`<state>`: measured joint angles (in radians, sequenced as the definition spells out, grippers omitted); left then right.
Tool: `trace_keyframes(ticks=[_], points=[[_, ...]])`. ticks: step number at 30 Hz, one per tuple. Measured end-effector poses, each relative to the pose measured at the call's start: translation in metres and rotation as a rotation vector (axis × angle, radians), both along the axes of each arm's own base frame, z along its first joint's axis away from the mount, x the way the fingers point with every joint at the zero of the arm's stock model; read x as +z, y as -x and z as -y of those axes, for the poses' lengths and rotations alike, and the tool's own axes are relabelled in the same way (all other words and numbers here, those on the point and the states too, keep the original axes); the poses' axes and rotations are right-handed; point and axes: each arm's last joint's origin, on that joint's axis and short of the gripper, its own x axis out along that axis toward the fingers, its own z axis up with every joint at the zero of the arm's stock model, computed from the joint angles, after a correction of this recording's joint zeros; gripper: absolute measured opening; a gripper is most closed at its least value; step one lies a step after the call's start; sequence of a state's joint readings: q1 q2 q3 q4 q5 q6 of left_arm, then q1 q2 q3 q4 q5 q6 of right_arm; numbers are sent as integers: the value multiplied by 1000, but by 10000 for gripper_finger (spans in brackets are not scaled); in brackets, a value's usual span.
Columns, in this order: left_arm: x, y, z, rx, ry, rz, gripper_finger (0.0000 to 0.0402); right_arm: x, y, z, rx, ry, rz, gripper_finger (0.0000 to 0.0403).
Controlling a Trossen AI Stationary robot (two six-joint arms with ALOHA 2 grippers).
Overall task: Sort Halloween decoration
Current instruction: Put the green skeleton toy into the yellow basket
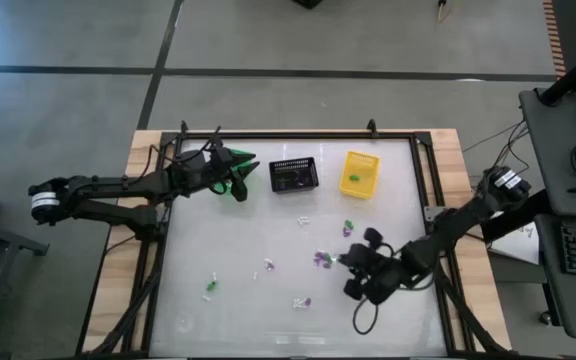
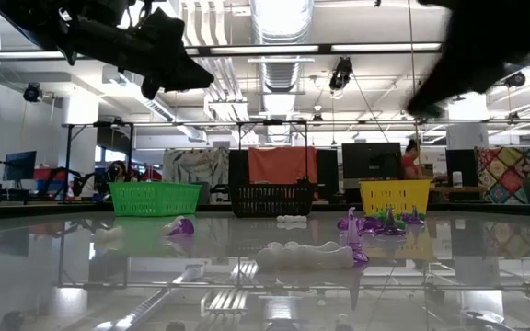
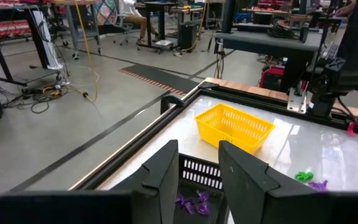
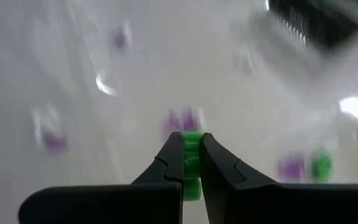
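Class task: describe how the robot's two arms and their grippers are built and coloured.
Both arms are dark, slim and jointed. The left arm has a white band near its base; the right arm has a white-marked joint and a looping black cable. Each gripper has two flat, tapering black fingers.

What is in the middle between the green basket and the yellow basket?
In the high view, the black basket sits between the green basket and the yellow basket, with purple trinkets inside.

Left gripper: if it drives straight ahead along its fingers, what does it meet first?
Judging by the left wrist view, the left gripper points over the black basket holding purple trinkets; that basket's far wall looks first in line, the yellow basket beyond it. Depth is unclear.
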<state>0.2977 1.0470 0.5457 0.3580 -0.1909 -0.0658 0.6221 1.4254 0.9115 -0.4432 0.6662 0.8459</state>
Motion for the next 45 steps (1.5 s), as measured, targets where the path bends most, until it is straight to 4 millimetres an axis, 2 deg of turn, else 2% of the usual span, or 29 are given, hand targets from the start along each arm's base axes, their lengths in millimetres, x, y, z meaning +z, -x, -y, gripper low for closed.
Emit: trace_keyframes(ticks=[7, 10, 14, 19, 25, 31, 45], points=[[-3, -2, 8, -31, 24, -5, 98, 23, -42, 17, 262, 149, 214, 13], [-7, -3, 14, -59, 28, -10, 98, 28, -55, 31, 397, 207, 299, 13], [-12, -3, 24, -100, 35, -8, 98, 26, -64, 56, 495, 263, 423, 13], [-17, -3, 35, -147, 52, 29, 98, 12, -63, 92, 516, 289, 508, 13], [-18, -4, 43, -181, 88, 39, 98, 2, -50, 125, 554, 284, 715, 13], [-18, -5, 49, -200, 121, 51, 98, -1, -34, 143, 513, 365, 843, 13], [-18, -5, 51, -204, 144, 59, 98, 4, -35, 169, 424, 467, 844, 13]])
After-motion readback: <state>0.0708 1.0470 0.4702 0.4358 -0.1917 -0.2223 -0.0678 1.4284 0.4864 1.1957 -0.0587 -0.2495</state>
